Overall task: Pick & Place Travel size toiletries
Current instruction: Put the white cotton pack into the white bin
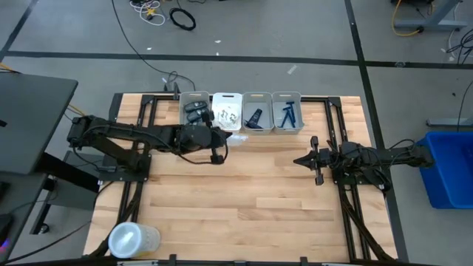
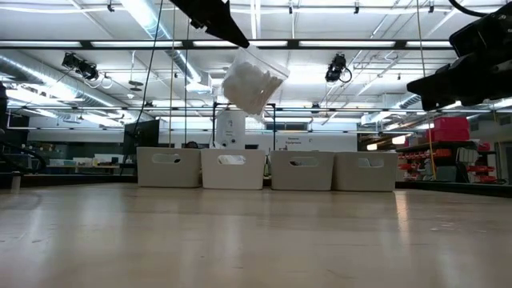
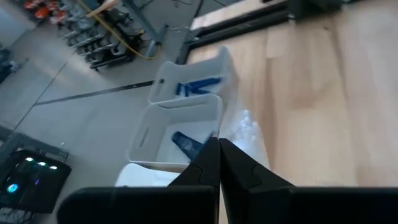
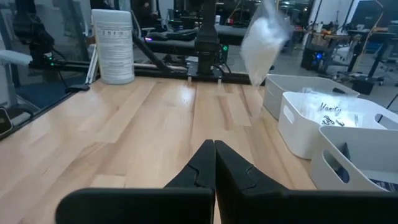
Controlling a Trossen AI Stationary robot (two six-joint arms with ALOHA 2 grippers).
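Bare wooden table fills the foreground. Behind it stand four bins in a row, holding dark cases, white packets and blue razors. My left gripper is clenched on a clear bag of white packets, lifted near the bins. My right gripper hovers clenched, holding nothing.
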